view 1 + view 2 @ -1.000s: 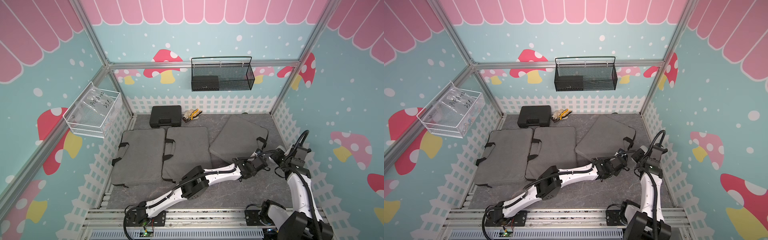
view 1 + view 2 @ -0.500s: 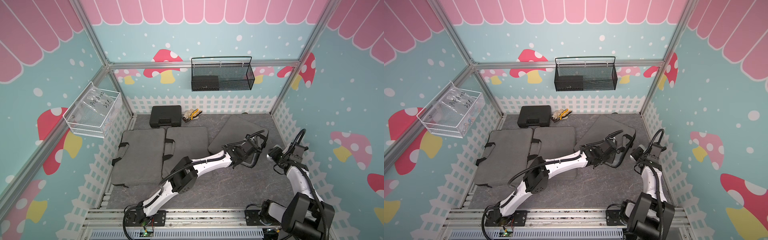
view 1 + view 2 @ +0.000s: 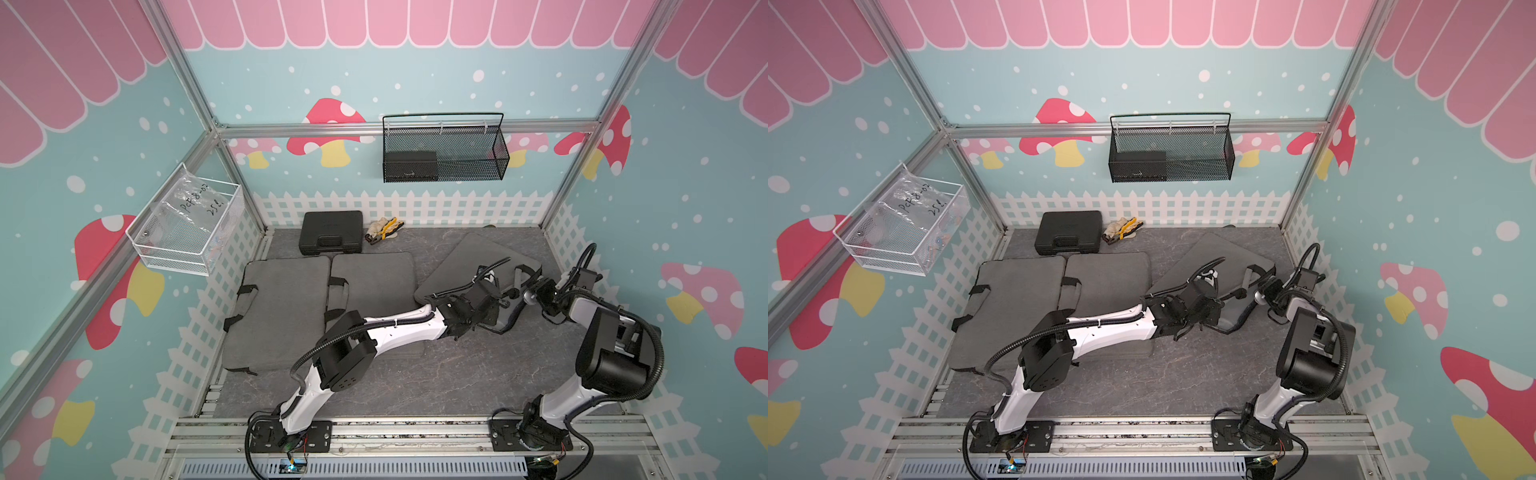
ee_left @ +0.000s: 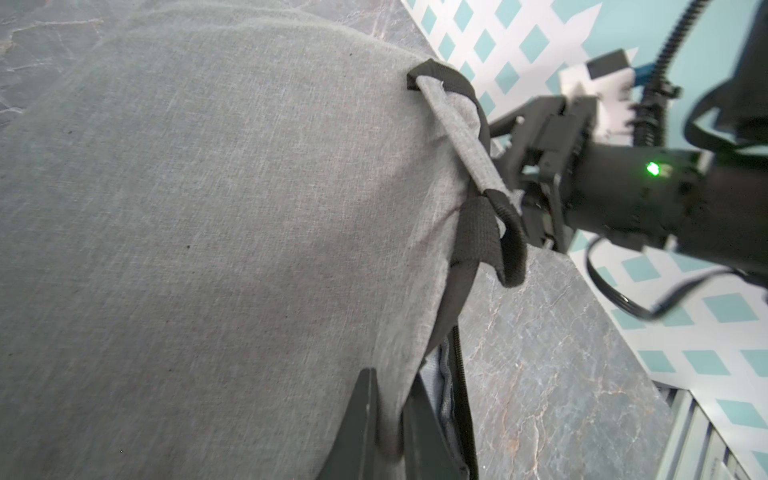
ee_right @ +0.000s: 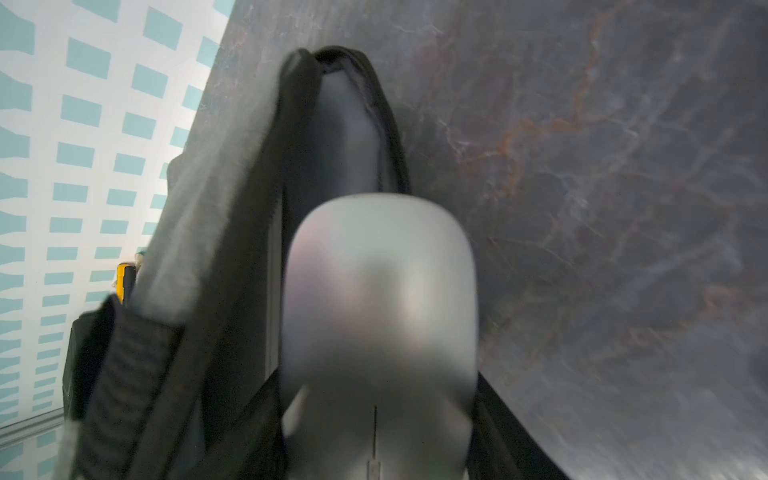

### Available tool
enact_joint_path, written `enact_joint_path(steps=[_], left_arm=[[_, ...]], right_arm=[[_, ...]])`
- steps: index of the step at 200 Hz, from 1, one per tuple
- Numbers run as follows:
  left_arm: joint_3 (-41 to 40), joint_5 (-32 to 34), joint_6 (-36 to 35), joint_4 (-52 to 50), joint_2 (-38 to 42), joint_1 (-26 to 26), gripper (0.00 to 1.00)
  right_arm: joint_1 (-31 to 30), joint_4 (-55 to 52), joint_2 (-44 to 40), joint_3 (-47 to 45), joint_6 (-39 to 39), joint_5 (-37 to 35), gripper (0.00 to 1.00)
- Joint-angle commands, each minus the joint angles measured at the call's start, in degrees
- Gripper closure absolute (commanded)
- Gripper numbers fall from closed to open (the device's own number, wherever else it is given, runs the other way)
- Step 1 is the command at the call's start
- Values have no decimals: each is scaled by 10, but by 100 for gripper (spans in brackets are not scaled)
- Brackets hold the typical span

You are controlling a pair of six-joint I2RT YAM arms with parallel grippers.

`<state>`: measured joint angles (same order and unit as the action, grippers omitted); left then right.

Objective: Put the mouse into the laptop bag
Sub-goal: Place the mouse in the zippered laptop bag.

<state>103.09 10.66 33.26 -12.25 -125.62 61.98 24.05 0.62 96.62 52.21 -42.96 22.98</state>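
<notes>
- I see a dark marbled tabletop (image 3: 478, 374) inside teal mushroom walls (image 3: 415, 62)
- Near its right edge, my left gripper (image 4: 390, 407) pinches the top flap of the grey laptop bag (image 4: 208, 208), mouth agape
- My right gripper (image 5: 378, 399) is clamped on the silver mouse (image 5: 378, 282), just at that opening, off the surface
- Its long axis runs into the slot, rounded back leading, buttons toward the claw

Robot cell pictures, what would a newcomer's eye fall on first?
The left gripper pinches the top flap of the rightmost laptop bag, lifting it so that the bag's mouth gapes. Right at that opening, the right gripper holds a silver mouse, not yet inside. A black case sits by the back fence.
</notes>
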Motion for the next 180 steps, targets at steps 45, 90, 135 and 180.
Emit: enact_joint_path(steps=[45,90,135,180], left_arm=[[-3,-1,14,57,32,-5,100],[-3,-9,14,58,31,-5,100],[-6,-17,22,62,27,-10,100],[-10,-28,27,66,27,-13,100]], right_arm=[[-26,17,93,92,-10,14,30],[-28,29,92,96,-5,18,26],[-29,49,85,82,-3,7,47],[-36,58,117,86,-6,19,50]])
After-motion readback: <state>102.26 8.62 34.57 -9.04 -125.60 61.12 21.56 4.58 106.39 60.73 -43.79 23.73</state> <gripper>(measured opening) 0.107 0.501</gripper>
